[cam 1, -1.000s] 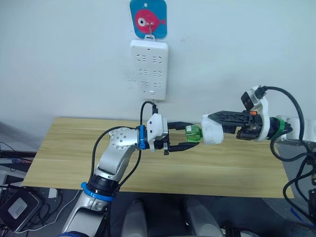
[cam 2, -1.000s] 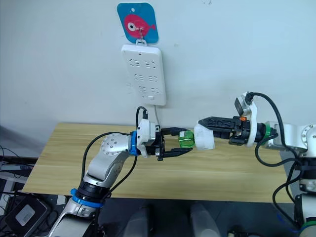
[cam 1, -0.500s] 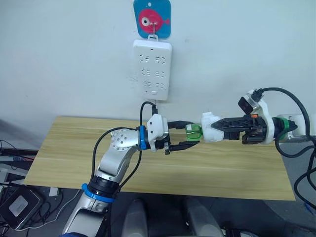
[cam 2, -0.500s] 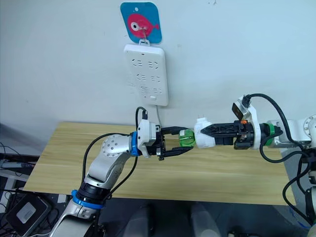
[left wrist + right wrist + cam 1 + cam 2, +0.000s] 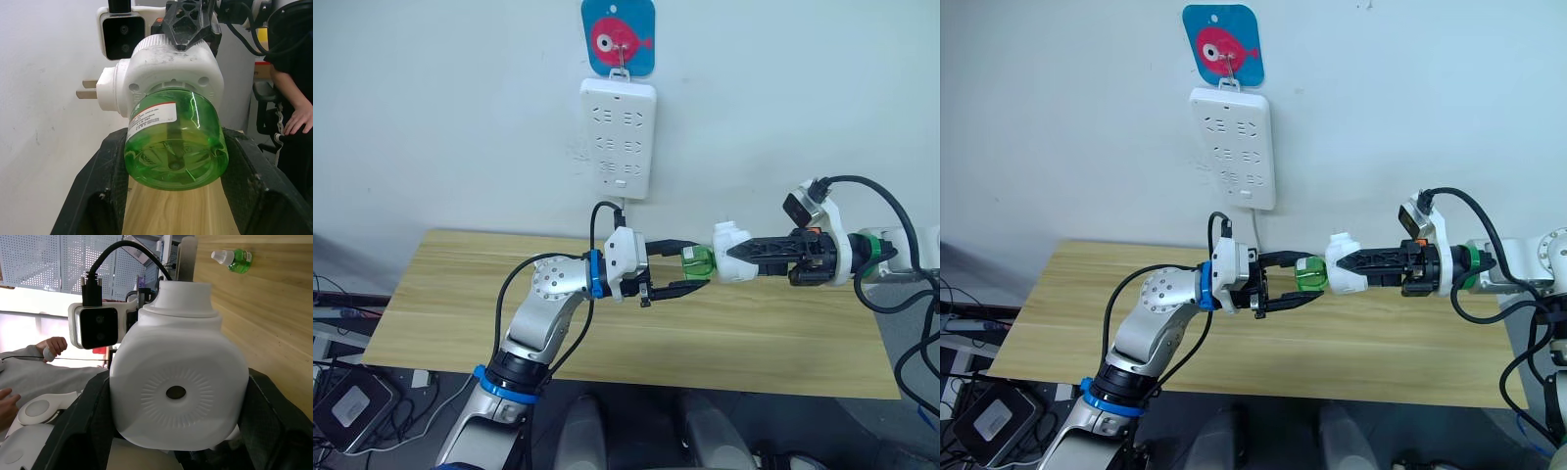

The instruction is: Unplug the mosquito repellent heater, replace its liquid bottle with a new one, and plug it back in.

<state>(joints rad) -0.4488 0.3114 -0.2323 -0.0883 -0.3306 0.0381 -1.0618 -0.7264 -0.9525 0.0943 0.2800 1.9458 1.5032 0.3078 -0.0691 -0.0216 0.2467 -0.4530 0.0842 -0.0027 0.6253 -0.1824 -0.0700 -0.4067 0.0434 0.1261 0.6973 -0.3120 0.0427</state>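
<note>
Broadly, the desk [image 5: 460, 323] spans the lower scene, with the power strip [image 5: 618, 137] hanging on the wall above it under a fish tag [image 5: 618, 36]. Both arms meet in the air over the desk's middle. The right gripper [image 5: 751, 257] pinches the heater [image 5: 729, 251] between its fingers, prongs pointing toward the wall; since a second ago the heater has rolled in that grasp and now shows its plug neck. The left gripper [image 5: 697, 273] keeps its fingers closed on the green bottle [image 5: 697, 262], which is still seated in the heater. A spare bottle [image 5: 234, 259] stands on the desk, well apart.
</note>
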